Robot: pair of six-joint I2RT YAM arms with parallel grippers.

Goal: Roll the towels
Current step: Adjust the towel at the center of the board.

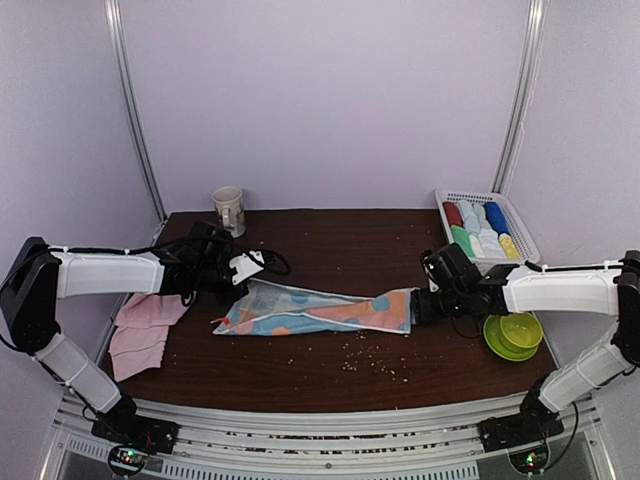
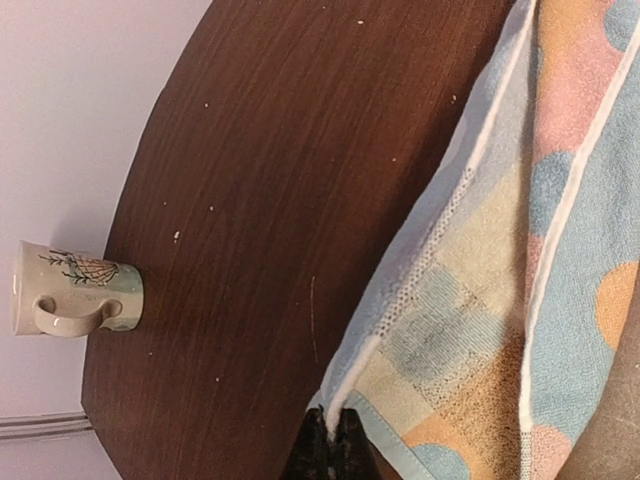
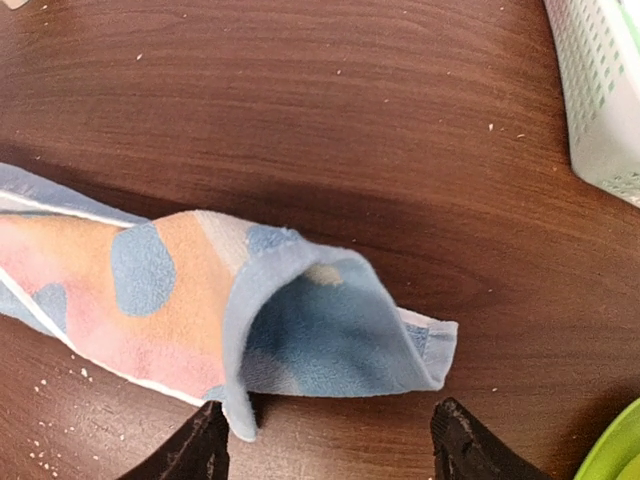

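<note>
A light blue towel with orange and white dots (image 1: 320,310) lies stretched across the middle of the table, folded lengthwise. My left gripper (image 1: 245,268) is shut on its far left corner; in the left wrist view the gripper (image 2: 337,428) pinches the white hem of the towel (image 2: 500,300). My right gripper (image 1: 425,303) is open at the towel's right end; in the right wrist view its fingertips (image 3: 200,450) stand wide apart just short of the curled end (image 3: 330,330). Pale pink towels (image 1: 145,330) lie at the table's left edge.
A white slatted basket (image 1: 520,228) with several rolled towels stands at the back right. A green bowl (image 1: 513,335) sits beside the right arm. A mug (image 1: 229,210) stands at the back left. Crumbs are scattered near the front of the table.
</note>
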